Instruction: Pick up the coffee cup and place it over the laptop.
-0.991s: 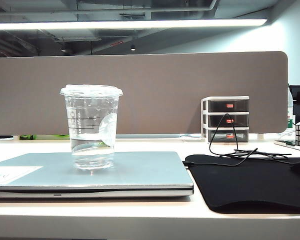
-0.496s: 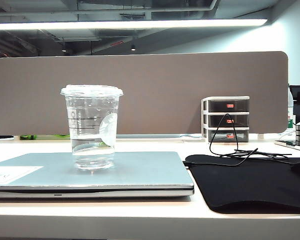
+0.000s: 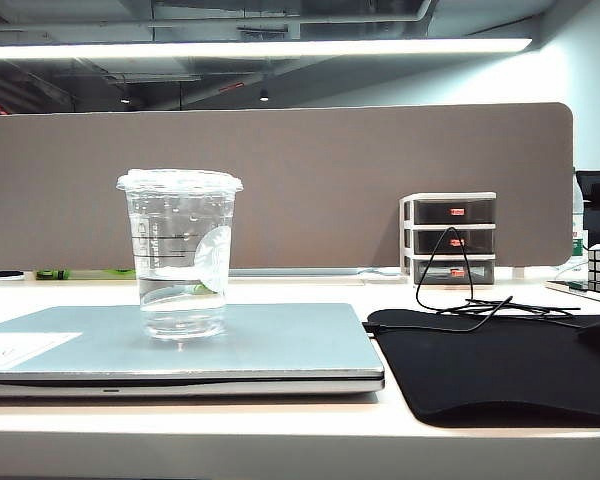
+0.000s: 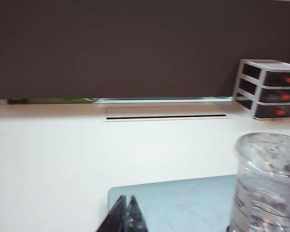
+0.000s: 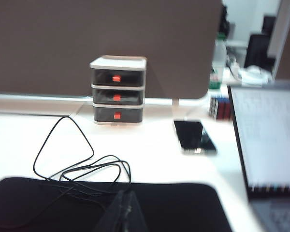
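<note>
The coffee cup (image 4: 267, 186) stands upright on the closed laptop (image 4: 179, 203), beside and clear of the left gripper (image 4: 127, 215), whose jaws are closed and empty; the right gripper (image 5: 124, 210), jaws closed and empty, hangs over the black mat (image 5: 183, 208).

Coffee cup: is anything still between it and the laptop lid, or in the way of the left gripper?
Nothing visible. The coffee cup already stands upright on the closed laptop. The shut left gripper hangs over the lid's corner, bare lid between it and the cup. The shut right gripper is over the black mat.

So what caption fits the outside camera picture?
Clear plastic lidded coffee cup standing upright on closed silver-grey laptop, black mat beside it.
</note>
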